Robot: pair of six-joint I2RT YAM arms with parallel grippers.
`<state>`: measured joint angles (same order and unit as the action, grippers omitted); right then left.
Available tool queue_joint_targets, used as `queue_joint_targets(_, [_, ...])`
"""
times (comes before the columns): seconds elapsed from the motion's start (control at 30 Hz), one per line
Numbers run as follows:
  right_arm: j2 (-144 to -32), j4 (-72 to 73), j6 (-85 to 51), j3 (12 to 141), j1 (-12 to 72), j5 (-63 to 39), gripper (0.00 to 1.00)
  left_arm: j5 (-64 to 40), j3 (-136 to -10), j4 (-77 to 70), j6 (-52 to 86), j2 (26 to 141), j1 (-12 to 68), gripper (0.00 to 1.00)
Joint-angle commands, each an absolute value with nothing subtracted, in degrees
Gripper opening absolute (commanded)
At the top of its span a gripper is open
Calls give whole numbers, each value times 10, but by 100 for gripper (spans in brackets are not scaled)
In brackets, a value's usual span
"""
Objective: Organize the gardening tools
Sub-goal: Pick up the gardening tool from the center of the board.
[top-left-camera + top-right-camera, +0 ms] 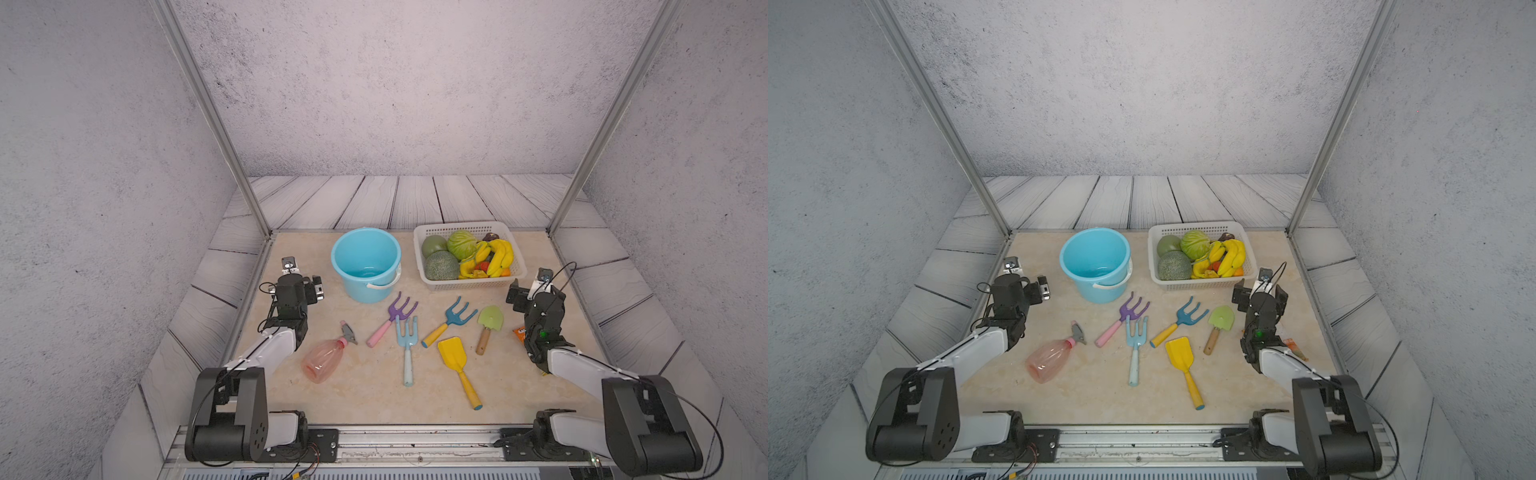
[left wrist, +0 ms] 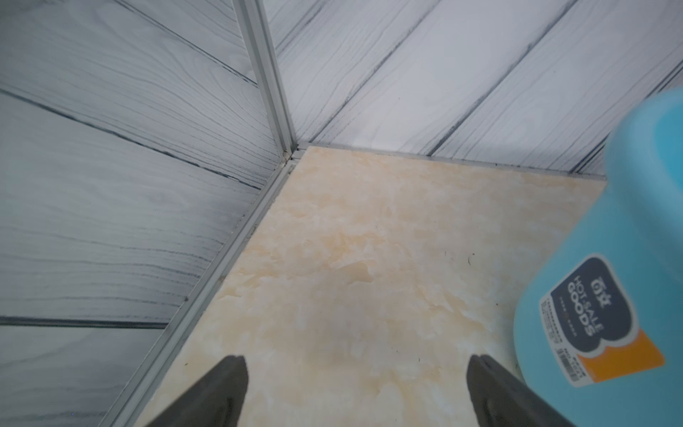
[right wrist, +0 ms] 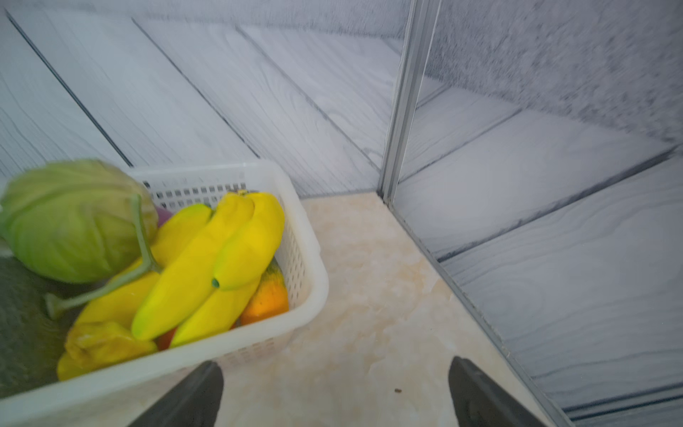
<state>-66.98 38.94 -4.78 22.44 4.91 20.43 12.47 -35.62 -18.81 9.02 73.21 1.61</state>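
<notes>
With left gripper (image 2: 356, 364) and right gripper (image 3: 334, 364) spread empty, the left should reach behind itself for the spray bottle (image 1: 322, 360), pinching its neck

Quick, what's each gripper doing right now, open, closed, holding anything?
Left gripper: open, holding nothing.
Right gripper: open, holding nothing.

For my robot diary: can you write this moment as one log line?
left hand: open, empty | right hand: open, empty | garden tools: on table, none in bucket
</notes>
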Motion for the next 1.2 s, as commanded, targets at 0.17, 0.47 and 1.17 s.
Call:
queue_joint_targets(0.17, [-486, -99, -406, 406, 47, 226, 99, 91, -439, 95, 361, 602, -2, 99])
queue_joint_targets(0.47, [-495, -224, -392, 507, 48, -189, 81, -157, -471, 313, 394, 496, 12, 90])
queue_joint_targets(1.17, [-522, -424, -338, 446, 198, -173, 73, 0, -520, 368, 493, 727, 512, 53])
